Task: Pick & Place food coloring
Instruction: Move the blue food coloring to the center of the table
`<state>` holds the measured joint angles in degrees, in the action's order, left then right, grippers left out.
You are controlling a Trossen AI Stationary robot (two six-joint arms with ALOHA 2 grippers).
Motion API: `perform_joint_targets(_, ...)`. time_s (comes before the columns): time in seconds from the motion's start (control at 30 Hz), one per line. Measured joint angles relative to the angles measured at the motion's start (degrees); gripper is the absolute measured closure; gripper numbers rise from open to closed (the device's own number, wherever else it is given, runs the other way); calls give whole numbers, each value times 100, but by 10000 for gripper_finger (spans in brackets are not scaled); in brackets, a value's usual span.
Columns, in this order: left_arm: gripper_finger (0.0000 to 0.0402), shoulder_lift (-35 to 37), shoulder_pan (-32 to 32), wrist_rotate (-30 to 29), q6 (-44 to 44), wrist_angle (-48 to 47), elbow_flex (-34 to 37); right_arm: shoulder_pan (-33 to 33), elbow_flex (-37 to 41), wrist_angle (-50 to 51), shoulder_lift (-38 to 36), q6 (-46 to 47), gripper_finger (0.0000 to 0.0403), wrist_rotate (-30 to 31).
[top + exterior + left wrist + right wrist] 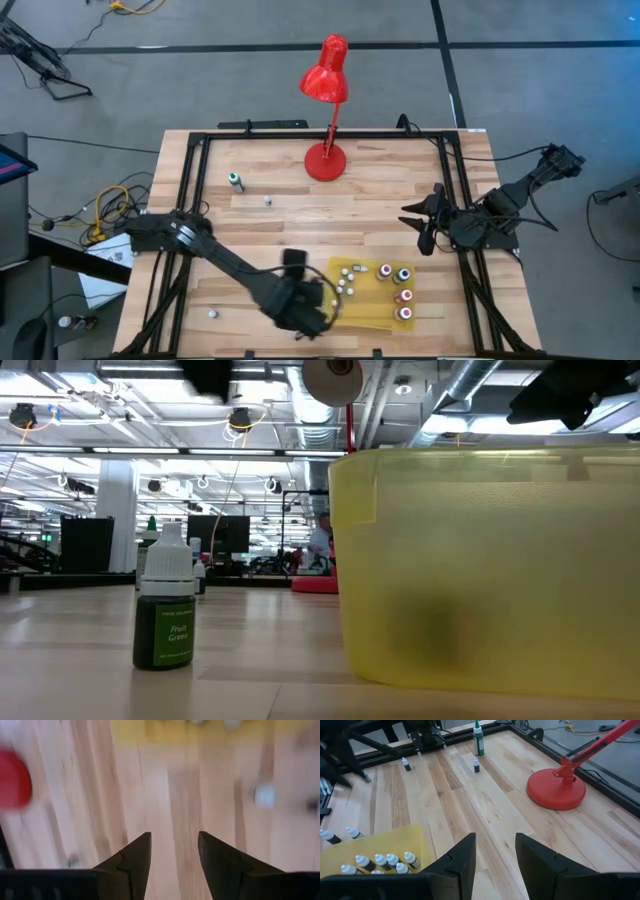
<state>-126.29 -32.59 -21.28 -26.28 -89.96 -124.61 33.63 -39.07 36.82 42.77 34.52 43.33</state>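
Several food coloring bottles with pale caps stand in a shallow yellow tray near the table's front edge. More small bottles cluster at the tray's left end. A taller green bottle stands upright on the bare wood at the far left. My left gripper hovers, pointing down, just left of the tray. It is open, with only wood between its fingers. My right gripper waits at the table's right side, open and holding nothing.
A red desk lamp stands by its round base at the far middle of the table. Loose small bottles stand on the wood at the far left and near left. A black frame runs around the table.
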Motion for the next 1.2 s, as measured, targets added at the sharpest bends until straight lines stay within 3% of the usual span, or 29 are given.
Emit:
perform_joint_targets(0.17,246,1120,-174,394,-1126,93,1911,0,0,0,2,0,274,0)
perform_joint_targets(0.3,246,2257,-351,975,-2192,810,3649,0,0,0,2,0,274,0)
perform_joint_targets(0.53,245,3971,-689,1427,-4852,1715,5963,-1,0,-1,0,0,274,-1)
perform_joint_targets(0.73,230,4580,-839,1347,-5653,1967,6978,0,0,0,2,0,274,0)
perform_joint_targets(0.97,192,4573,-830,1351,-5720,2151,7537,0,0,0,2,0,274,-1)
perform_joint_targets(1.2,176,4571,-828,1756,-5741,2762,8013,0,0,0,2,0,274,0)
